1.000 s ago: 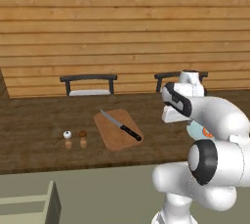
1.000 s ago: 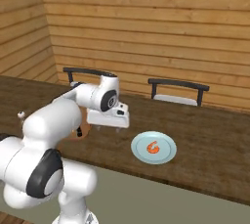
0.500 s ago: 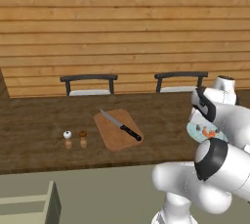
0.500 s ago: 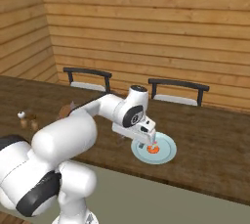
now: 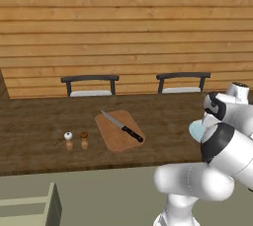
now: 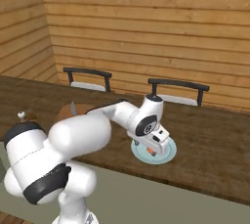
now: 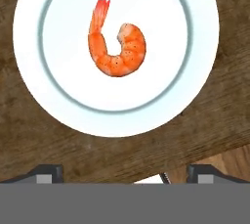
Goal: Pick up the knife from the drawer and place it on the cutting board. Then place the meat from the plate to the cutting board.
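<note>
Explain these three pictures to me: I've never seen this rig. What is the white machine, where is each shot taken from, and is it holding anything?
The white machine is a robot arm on a driving base in a simulated kitchen. Two pictures come from cameras on the base, behind the arm to its left and right; the third looks down from its hand. On the brown counter lie a cutting board with the knife on it, two small shakers, and a pale plate carrying the meat, an orange shrimp. The hand hovers above that plate, its jaws wide open, holding nothing.
</note>
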Controlling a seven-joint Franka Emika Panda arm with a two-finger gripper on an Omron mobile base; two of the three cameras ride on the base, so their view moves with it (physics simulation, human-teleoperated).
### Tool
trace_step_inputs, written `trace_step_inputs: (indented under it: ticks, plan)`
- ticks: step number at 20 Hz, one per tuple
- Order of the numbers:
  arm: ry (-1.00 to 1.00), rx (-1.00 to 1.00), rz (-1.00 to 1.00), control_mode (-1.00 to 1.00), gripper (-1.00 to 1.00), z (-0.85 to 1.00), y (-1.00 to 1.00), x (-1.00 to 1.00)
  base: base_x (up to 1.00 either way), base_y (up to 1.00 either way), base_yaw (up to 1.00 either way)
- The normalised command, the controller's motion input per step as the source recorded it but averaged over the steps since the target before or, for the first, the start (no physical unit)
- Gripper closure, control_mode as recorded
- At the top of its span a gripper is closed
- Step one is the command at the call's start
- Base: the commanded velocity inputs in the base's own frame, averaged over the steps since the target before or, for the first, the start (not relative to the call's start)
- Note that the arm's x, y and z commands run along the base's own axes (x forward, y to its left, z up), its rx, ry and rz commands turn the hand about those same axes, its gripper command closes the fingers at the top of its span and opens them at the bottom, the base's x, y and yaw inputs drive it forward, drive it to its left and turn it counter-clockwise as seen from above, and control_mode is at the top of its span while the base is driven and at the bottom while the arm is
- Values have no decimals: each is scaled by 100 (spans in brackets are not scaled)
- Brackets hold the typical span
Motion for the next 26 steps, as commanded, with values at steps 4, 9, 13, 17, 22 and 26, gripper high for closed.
trace_step_inputs:
  ticks: [4, 9, 13, 17, 22, 26]
  plan:
    - [0, 0, -5, -100, -100, -21, -10, 29, 0, 0, 0]
    - [0, 0, -2, -100, -100, -22, -1, 39, 0, 0, 0]
    - [0, 0, -1, -100, -100, -22, -4, 33, 0, 0, 0]
    - [0, 0, -2, -100, -100, -27, -16, 17, 0, 0, 0]
    - [0, 0, -3, -100, -100, -27, -16, 17, 0, 0, 0]
    - [0, 0, -2, -100, -100, -16, -20, 28, 0, 0, 0]
